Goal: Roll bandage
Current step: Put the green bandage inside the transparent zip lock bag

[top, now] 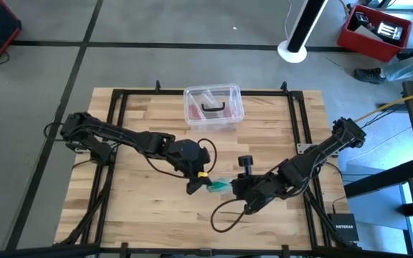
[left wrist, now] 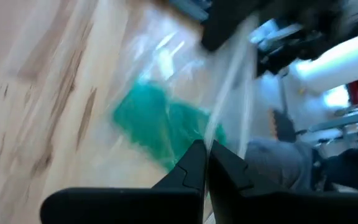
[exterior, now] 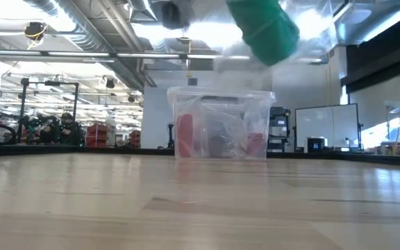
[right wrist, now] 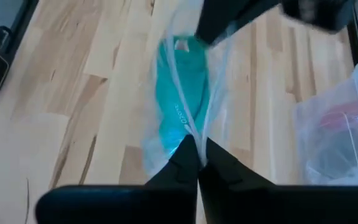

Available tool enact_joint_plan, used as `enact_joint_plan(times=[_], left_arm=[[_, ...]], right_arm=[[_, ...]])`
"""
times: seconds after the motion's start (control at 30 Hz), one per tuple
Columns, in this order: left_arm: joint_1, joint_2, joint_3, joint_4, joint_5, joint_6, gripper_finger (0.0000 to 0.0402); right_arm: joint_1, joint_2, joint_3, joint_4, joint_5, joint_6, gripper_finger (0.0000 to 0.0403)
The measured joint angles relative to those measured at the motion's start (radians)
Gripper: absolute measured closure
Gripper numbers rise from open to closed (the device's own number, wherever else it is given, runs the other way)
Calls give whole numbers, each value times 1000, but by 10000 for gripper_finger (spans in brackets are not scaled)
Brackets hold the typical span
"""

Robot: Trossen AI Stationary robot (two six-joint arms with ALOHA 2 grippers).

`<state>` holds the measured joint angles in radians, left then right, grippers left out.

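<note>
The teal-green bandage (top: pixel 219 186) sits as a compact bundle inside a clear plastic bag (right wrist: pixel 166 143), held up above the wooden table between my two grippers. In the low view the bandage (exterior: pixel 262 28) hangs high above the tabletop. My left gripper (top: pixel 196 185) is shut on the bag's left end. My right gripper (top: pixel 236 188) is shut on its right end. The left wrist view shows the bandage (left wrist: pixel 160 127) just beyond the shut fingers. In the right wrist view the bandage (right wrist: pixel 182 102) lies between my right gripper (right wrist: pixel 197 155) and the left one. My left gripper pinches the clear bag's film (left wrist: pixel 219 121) between its two fingers, slanting down from the table's left. The bag is lifted clear of the table and the bandage lies inside it, beyond the fingertips. My right gripper pinches the bag's opposite end (right wrist: pixel 191 127) between its two fingers, where the film gathers to a narrow fold. It comes slanting down from the table's right. The bag stretches away from the fingers toward the other gripper, clear of the table.
A clear plastic box (top: pixel 214 107) with pinkish contents and a dark handle stands at the table's far middle, and the low view shows the box (exterior: pixel 221 125) as well. Black frame rails (top: pixel 117 129) run along the table's sides. Bare wood lies near the front edge.
</note>
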<state>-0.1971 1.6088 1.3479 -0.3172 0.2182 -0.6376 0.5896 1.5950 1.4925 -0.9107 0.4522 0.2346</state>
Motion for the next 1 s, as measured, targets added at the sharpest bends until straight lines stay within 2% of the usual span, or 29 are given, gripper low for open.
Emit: enact_joint_plan(times=[0.17, 0.33, 0.47, 0.63, 0.8, 1.0], left_arm=[[0, -47, 0, 124, -47, 77, 400], [0, -48, -1, 24, -59, 133, 400], [4, -39, 0, 5, -60, 213, 395], [38, -36, 0, -17, -65, 291, 346], [84, -60, 0, -129, -67, 385, 294], [58, -65, -42, -220, -151, 460, 277]], right_arm=[[-2, 17, 0, 0, -3, -13, 398], [-1, 28, -2, -10, 37, -34, 399], [-2, 23, -2, -17, 45, -56, 400], [-23, 23, -14, -11, 34, -65, 401], [-42, 10, -131, 45, 49, -70, 401], [-71, 9, -272, 226, 35, -61, 402]])
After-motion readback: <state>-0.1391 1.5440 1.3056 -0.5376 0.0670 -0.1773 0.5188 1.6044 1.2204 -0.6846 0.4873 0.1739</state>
